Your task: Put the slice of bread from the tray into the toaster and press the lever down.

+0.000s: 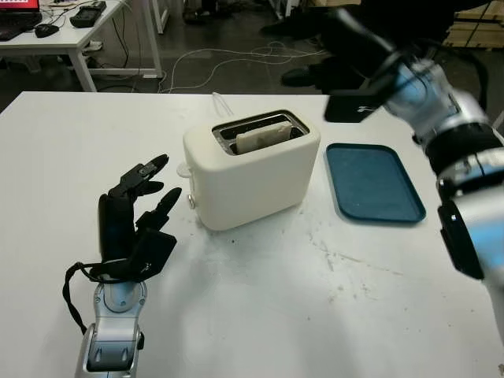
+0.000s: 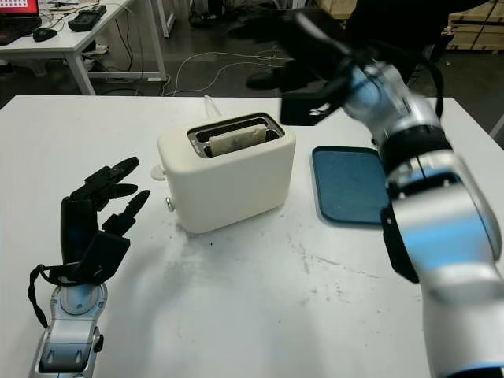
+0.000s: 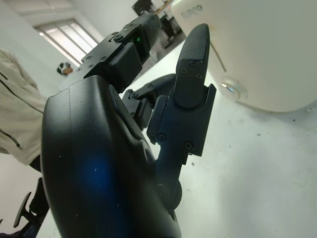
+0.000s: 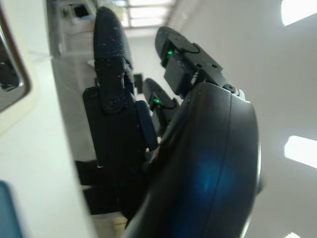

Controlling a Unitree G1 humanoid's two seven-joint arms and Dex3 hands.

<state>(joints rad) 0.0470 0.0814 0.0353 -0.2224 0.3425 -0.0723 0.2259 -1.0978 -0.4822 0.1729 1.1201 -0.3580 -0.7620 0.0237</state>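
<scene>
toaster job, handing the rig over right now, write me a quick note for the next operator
Left hand: open, just above the table beside the cream plastic toaster, near its lever.
Right hand: open, raised in the air beyond the toaster, holding nothing.
Slice of bread: standing in a toaster slot.
Blue plastic tray: on the table beside the toaster.
Done: bread loaded.
Left: press the lever down.

A pale slice of bread (image 1: pixel 262 139) stands in the cream toaster (image 1: pixel 252 169) beside the bare blue tray (image 1: pixel 372 183).
</scene>
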